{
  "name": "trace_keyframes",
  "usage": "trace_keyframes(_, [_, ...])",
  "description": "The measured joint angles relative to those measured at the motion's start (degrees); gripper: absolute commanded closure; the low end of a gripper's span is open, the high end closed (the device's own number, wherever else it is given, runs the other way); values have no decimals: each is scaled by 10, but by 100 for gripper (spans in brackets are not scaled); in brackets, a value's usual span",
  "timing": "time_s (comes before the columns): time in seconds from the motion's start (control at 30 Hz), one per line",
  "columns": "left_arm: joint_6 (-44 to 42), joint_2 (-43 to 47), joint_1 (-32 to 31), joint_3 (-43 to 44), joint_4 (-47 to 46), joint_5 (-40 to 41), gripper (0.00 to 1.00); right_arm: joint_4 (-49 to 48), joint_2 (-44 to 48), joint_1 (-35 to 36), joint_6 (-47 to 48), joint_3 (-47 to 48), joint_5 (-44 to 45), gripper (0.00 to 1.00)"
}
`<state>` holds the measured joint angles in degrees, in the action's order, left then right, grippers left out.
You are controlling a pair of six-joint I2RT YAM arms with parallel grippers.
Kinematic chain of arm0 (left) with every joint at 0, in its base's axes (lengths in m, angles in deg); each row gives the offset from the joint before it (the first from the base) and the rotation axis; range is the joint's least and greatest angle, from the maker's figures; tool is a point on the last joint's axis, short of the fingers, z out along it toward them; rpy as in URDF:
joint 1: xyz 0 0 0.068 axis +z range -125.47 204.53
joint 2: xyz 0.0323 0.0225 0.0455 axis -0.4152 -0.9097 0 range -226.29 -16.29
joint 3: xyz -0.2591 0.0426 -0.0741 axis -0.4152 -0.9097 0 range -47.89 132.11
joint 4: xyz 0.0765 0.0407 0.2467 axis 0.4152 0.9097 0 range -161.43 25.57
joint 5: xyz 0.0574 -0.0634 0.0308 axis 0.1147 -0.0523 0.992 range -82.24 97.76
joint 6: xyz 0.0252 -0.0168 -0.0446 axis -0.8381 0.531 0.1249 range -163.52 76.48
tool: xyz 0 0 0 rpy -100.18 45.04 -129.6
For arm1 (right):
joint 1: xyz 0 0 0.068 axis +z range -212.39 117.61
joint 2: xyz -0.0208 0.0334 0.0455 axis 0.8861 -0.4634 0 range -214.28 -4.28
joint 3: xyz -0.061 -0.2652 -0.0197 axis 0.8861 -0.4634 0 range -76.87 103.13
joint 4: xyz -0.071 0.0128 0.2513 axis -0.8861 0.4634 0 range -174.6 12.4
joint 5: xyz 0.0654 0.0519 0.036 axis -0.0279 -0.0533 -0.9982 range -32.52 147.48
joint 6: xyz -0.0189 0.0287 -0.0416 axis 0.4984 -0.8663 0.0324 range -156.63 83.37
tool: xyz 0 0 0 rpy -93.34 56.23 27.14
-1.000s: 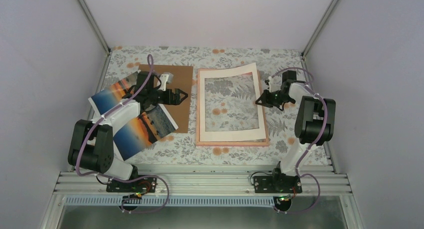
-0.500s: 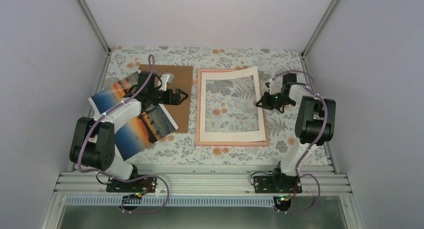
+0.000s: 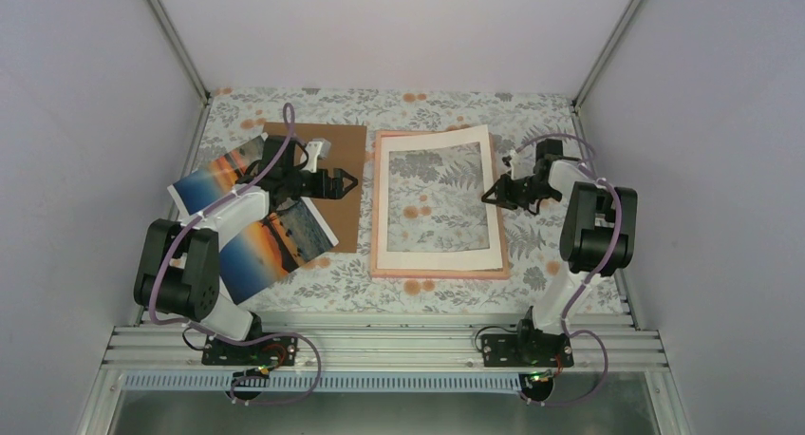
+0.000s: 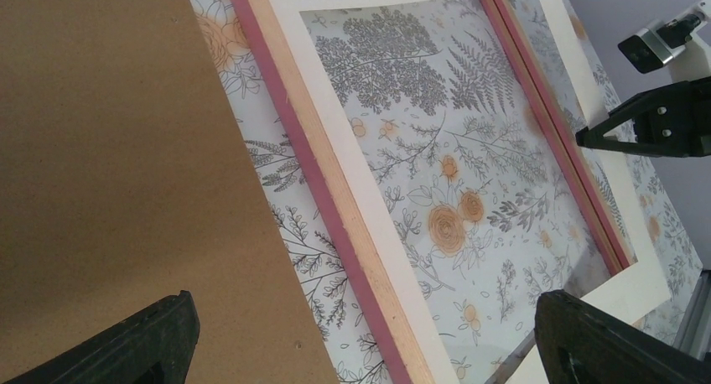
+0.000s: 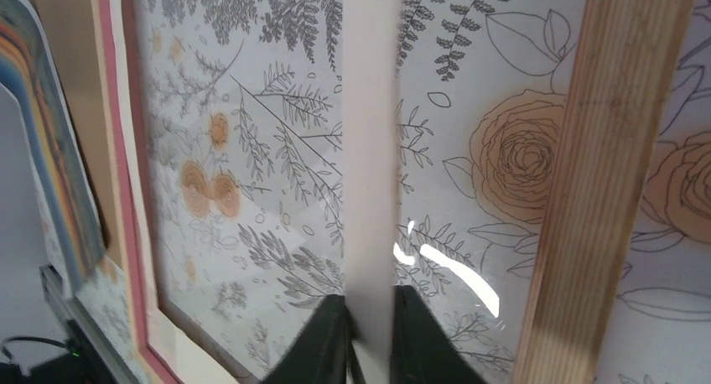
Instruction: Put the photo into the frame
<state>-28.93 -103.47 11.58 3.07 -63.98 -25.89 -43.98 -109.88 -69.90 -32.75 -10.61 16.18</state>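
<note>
1. The left gripper [image 3: 344, 182] hangs over the plain brown cardboard board [image 3: 346, 150], jaws spread wide and holding nothing.
2. The right gripper [image 3: 492, 192] is just opening at the right edge of the cream paper window mat [image 3: 437, 258], which lies askew on the thin pink rectangular frame [image 3: 439, 274].
3. The orange-sunset paper photo [image 3: 275, 240] lies left of the frame, partly on the board, beneath the left arm.

Pink frame [image 3: 441, 274], cream mat [image 3: 432, 139], orange-blue photo [image 3: 254, 262]
</note>
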Motion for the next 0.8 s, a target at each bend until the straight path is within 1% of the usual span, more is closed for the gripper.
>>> trace_keyframes(0.1, [0,0,0,0,0,0,0,2,-2,0,-1,0,2,59])
trace_keyframes(0.17, [0,0,0,0,0,0,0,2,-2,0,-3,0,7,52])
trace_keyframes(0.23, [0,0,0,0,0,0,0,2,-1,1,-7,0,16,39])
trace_keyframes(0.27, [0,0,0,0,0,0,0,2,-1,1,-9,0,20,34])
trace_keyframes(0.4, [0,0,0,2,2,1,0,1,14,3,-12,0,40,20])
trace_keyframes(0.5, [-1,0,0,3,5,6,0,1,38,3,-16,0,64,13])
trace_keyframes(0.63, [-8,5,0,9,14,19,0,-1,70,3,-17,0,95,10])
trace_keyframes(0.67, [-11,8,0,10,17,24,0,-2,75,3,-16,0,99,10])
trace_keyframes(0.7, [-17,12,0,12,21,30,0,-2,79,3,-15,0,101,7])
trace_keyframes(0.8, [-40,30,0,22,41,48,0,-1,90,3,-1,0,97,1])
